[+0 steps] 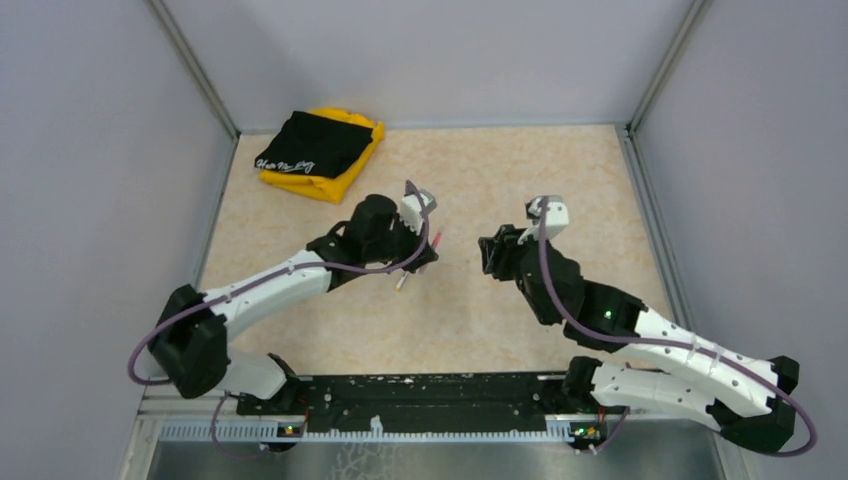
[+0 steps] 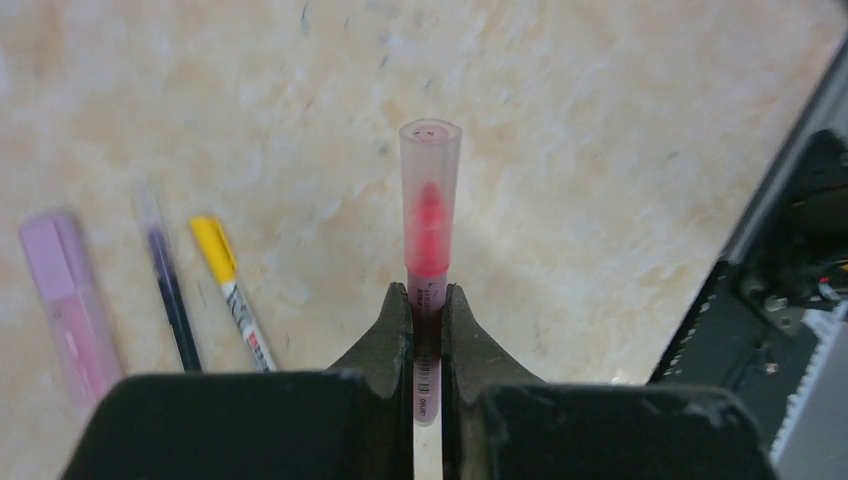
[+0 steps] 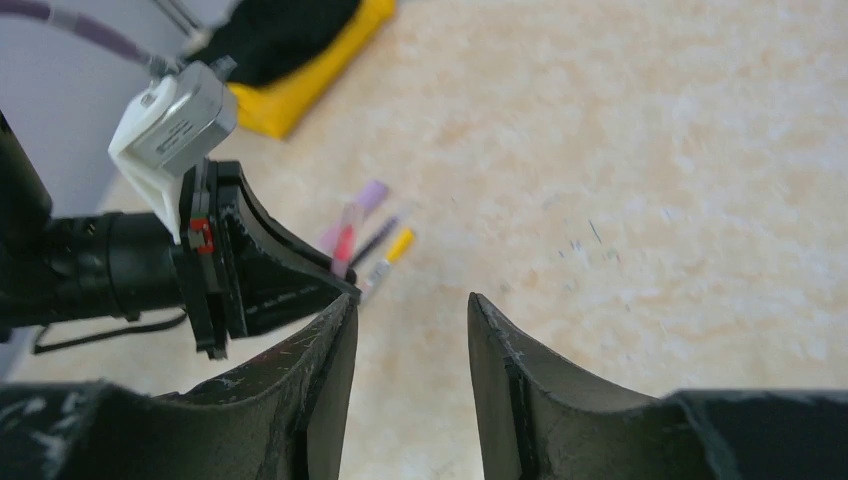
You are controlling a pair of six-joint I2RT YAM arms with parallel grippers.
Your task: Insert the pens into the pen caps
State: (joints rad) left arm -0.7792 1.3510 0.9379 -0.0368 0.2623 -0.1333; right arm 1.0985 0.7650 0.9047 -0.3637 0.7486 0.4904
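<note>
My left gripper (image 2: 428,290) is shut on the pinkish-red pen (image 2: 428,330), held above the table. A translucent pink pen cap (image 2: 431,190) sits over the pen's tip. On the table to its left lie a lilac pen cap (image 2: 60,270), the black pen (image 2: 175,300), and the white pen (image 2: 245,325) with the orange-yellow cap (image 2: 213,247) on its end. My right gripper (image 3: 410,300) stands open with nothing between its fingers. It faces the left gripper (image 1: 430,245) across a short gap, the right gripper (image 1: 488,255) to its right.
A folded black and yellow cloth (image 1: 320,150) lies at the back left corner. Grey walls close in the tabletop on three sides. A black rail (image 1: 420,395) runs along the near edge between the arm bases.
</note>
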